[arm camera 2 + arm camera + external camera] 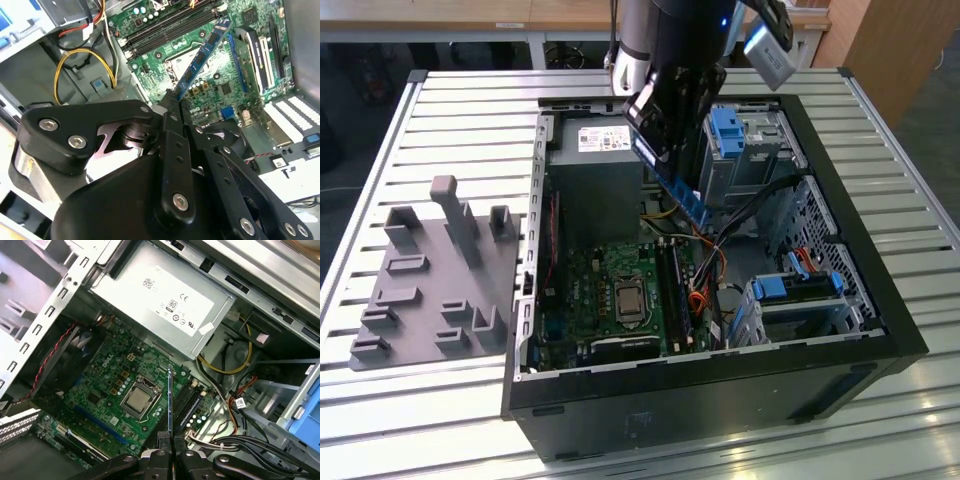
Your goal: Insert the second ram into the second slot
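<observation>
My gripper (662,150) hangs over the open computer case (720,400) and is shut on the second ram (682,196), a thin blue-green stick that slants down from the fingers. In the second wrist view the ram (202,55) reaches out from the closed fingertips (172,107) over the green motherboard (225,85). In the first wrist view the ram (170,400) shows edge-on, held above the board just beside the long black memory slots (189,401), without touching them. The slots also show in the exterior view (676,290), below the stick. Which one is the second slot I cannot tell.
A grey power supply (165,300) sits at the case's far end, with yellow and red cables (235,365) beside it. Blue drive-bay clips (730,130) stand on the exterior view's right. The CPU socket (137,401) lies near the slots. A grey fixture tray (430,285) lies outside the case.
</observation>
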### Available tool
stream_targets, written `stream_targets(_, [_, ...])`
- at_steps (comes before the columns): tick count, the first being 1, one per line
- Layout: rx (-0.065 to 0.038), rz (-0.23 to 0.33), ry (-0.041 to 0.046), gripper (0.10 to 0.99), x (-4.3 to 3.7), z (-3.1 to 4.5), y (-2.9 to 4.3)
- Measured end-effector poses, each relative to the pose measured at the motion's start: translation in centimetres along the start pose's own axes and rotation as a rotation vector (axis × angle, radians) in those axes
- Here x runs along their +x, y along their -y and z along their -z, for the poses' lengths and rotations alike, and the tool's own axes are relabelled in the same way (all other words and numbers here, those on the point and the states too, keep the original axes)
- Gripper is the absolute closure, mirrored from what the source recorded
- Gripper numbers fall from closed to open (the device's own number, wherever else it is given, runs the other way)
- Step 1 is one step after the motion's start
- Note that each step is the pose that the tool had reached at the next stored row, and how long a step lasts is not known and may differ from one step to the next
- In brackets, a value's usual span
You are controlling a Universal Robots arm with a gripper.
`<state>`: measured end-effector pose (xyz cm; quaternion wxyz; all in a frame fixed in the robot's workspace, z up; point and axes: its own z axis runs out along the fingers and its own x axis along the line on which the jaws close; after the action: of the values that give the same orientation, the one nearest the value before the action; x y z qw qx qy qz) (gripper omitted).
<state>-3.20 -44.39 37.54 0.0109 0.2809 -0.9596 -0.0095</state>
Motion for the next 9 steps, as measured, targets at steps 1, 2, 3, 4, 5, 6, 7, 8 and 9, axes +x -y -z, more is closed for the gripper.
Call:
stream_targets(1, [0.0, -0.011, 0.0002, 0.949, 0.0, 0.0, 0.0])
stream_targets(2, [0.0, -0.022, 0.0005, 0.949, 0.0, -0.01, 0.0])
stream_targets(3, [0.0, -0.033, 0.0007, 0.949, 0.0, -0.01, 0.0])
stream_targets(4, [-0.001, -0.045, 0.001, 0.949, 0.0, -0.01, 0.0])
stream_targets(5, [-0.001, -0.055, 0.0013, 0.949, 0.0, -0.01, 0.0])
stream_targets(6, [-0.001, -0.066, 0.0015, 0.949, 0.0, -0.02, 0.0])
stream_targets(7, [-0.001, -0.078, 0.0018, 0.949, 0.0, -0.02, 0.0])
stream_targets(8, [-0.001, -0.089, 0.0021, 0.949, 0.0, -0.02, 0.0])
stream_targets(9, [-0.001, -0.101, 0.0024, 0.949, 0.0, -0.03, 0.0])
